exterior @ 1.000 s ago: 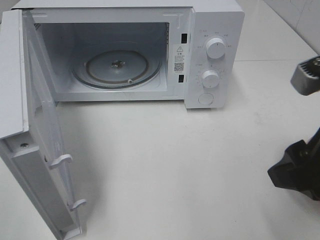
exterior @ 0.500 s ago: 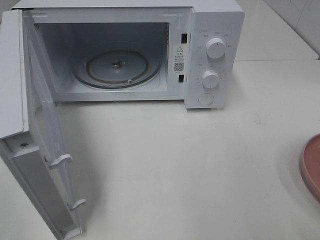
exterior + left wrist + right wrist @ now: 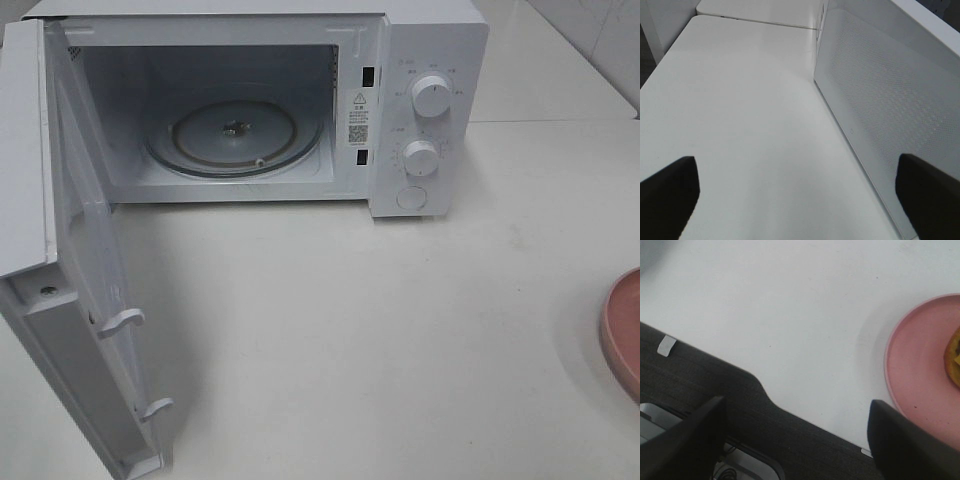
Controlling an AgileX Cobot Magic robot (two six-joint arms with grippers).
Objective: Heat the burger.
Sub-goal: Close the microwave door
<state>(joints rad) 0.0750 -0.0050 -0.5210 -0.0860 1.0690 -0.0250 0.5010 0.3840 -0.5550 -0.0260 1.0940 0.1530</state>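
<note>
Only a golden-brown sliver of the burger (image 3: 954,359) shows, at the picture's edge in the right wrist view, resting on a round pink plate (image 3: 917,360). My right gripper (image 3: 797,440) is open and holds nothing. It hovers over the table's edge, off to the side of the plate. My left gripper (image 3: 799,187) is also open and empty, above bare table beside the microwave's perforated wall (image 3: 875,100). Neither gripper appears in the exterior view, where the plate's rim (image 3: 618,335) peeks in at the right edge.
The white microwave (image 3: 420,60) stands at the back with its door (image 3: 60,300) swung wide open toward the front left. Its glass turntable (image 3: 235,135) is bare. Past the table's edge lies dark floor (image 3: 700,375).
The right arm, dark at the exterior view's right edge a second ago, has withdrawn out of that view and uncovered the pink plate's rim. Nothing else has moved.
</note>
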